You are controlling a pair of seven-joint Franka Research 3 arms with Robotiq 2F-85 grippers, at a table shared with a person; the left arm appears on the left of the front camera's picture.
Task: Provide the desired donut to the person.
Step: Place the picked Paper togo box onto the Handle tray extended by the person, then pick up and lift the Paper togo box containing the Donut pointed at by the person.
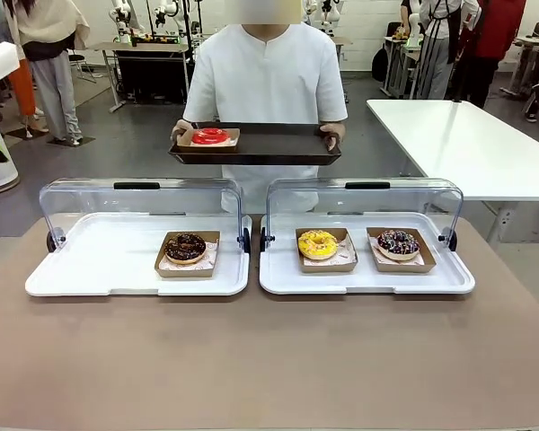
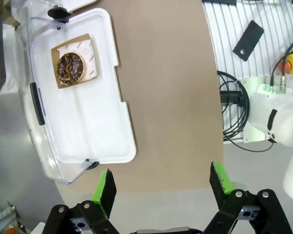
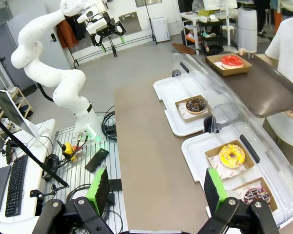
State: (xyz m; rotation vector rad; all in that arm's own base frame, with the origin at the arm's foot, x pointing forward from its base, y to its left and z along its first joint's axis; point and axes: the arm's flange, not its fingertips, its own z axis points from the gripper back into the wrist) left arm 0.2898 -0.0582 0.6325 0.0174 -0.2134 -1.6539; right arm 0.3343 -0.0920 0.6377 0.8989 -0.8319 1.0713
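One red donut (image 1: 210,136) flat on crosswise tray (image 1: 278,144)

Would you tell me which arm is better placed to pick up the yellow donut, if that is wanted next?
The right, I'd judge. The yellow donut sits in the right-side tray, ahead of the right gripper, fingers open; the left gripper faces the other tray.

Brown table (image 1: 269,368), left white lidded tray (image 1: 99,256), right white lidded tray (image 1: 359,281) just beside it
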